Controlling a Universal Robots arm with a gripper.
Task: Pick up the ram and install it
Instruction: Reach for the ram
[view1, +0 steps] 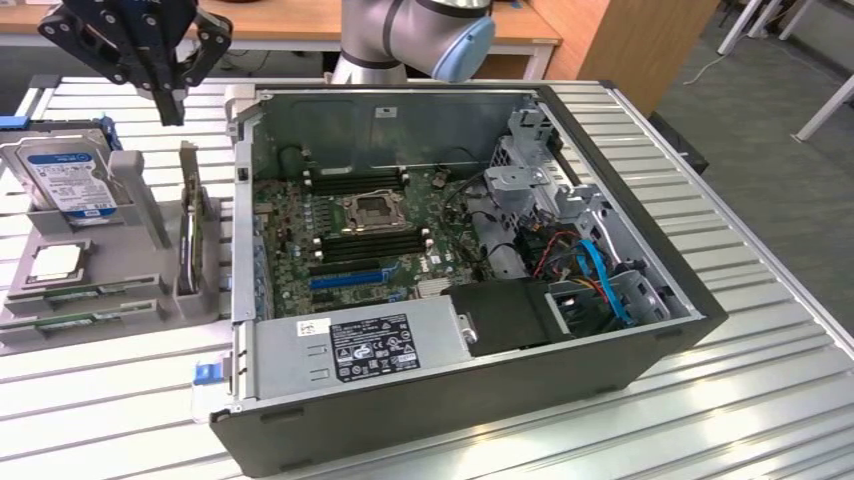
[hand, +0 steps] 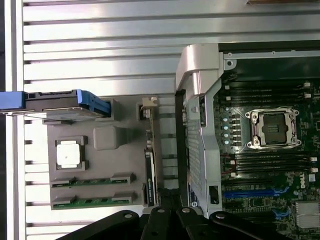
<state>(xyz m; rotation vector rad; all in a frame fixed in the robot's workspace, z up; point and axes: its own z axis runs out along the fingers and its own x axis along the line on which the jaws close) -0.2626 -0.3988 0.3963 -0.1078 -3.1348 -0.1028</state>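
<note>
With your jaws shut and empty over the grey holder (view1: 134, 285), the ram (view1: 191, 232) stands on edge there beside the computer case (view1: 441, 410); it's likely light, stiff and fragile, so grip its flat faces mid-length near the top edge.

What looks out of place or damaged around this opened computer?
Nothing stands out. The hard drive and square chip rest in their grey holder, and the open computer case lies flat beside it.

On the grey holder (view1: 127, 265), the ram (hand: 95, 201) is green and the hard drive (view1: 60, 175) is silver with a blue label. Under the holder, the desk (view1: 107, 400) has shiny silver stripes.
</note>
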